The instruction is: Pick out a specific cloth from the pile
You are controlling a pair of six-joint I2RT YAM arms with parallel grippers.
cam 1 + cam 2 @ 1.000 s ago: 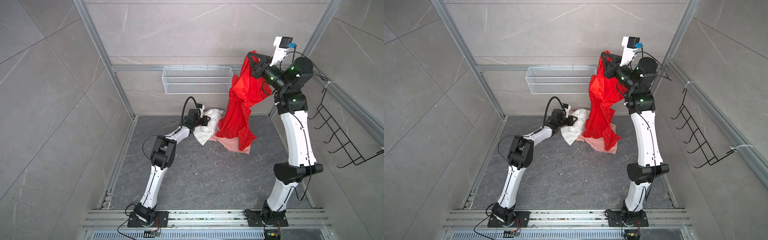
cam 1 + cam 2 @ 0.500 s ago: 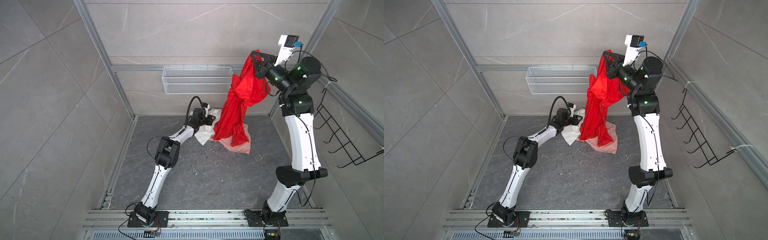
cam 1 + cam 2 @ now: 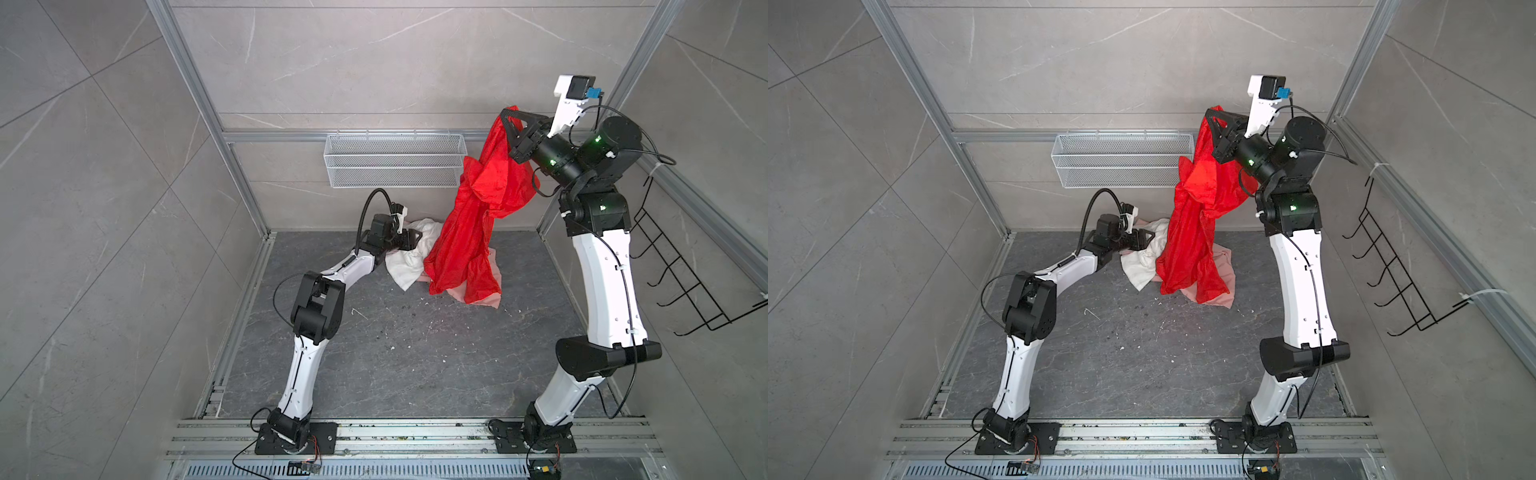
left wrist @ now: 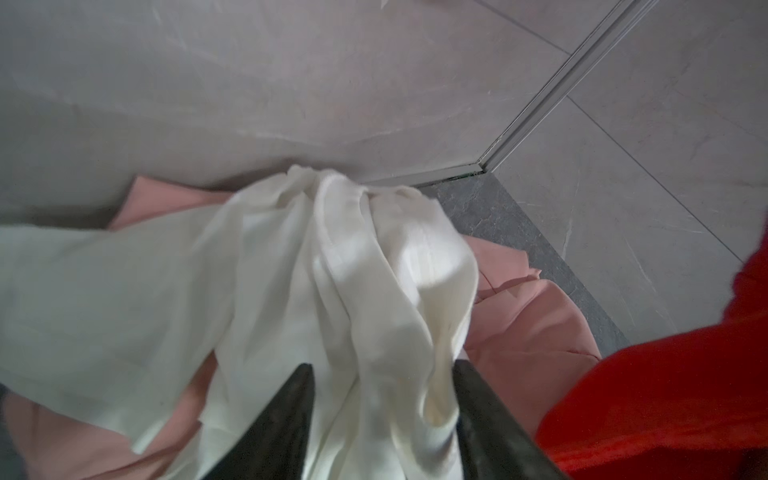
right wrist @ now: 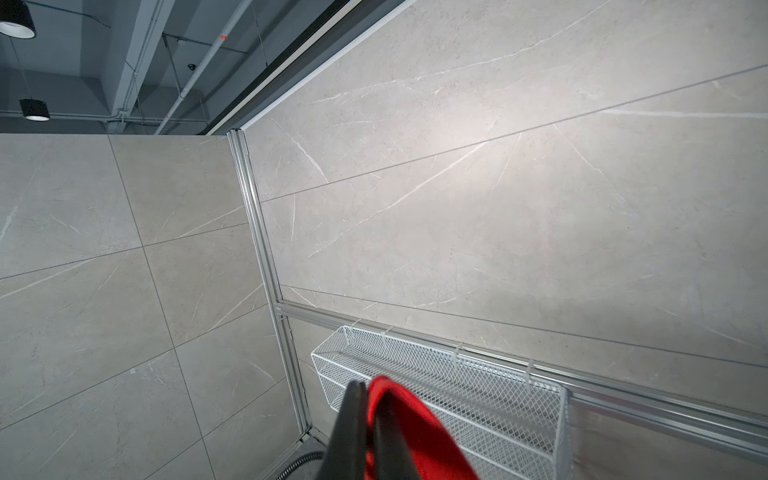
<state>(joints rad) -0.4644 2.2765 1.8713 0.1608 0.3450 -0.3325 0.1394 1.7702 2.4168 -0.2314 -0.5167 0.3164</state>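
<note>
The cloth (image 3: 467, 237) is held up high at the right, near the back wall (image 3: 374, 62), pinched at its top edge by the right gripper (image 3: 508, 114). In the right wrist view a red fold is seen clamped between the two black fingers (image 5: 351, 419), which are closed tight on it. The rest of the fabric spills off to one side of them, in front of the wire basket (image 5: 478, 395).

In both top views the sheet is seen hanging from the fingertips in a long wrinkled drape past the end of the wire basket. Its lower hem rests on the pile (image 3: 415, 257) and on the floor (image 3: 395, 353). Part of the pink cloth (image 3: 488, 298) is covered by that hem.

The left gripper (image 3: 415, 240) is held low over the pile, at the white cloth (image 3: 405, 274). In the left wrist view its fingers (image 4: 286, 399) are spread apart, with a bunched ridge of white cloth lying in the gap. Contact with the pads cannot be confirmed from this angle. The red sheet is seen only at the edge of that view, beside the fingers and clear of them, with pink cloth in between.
</note>
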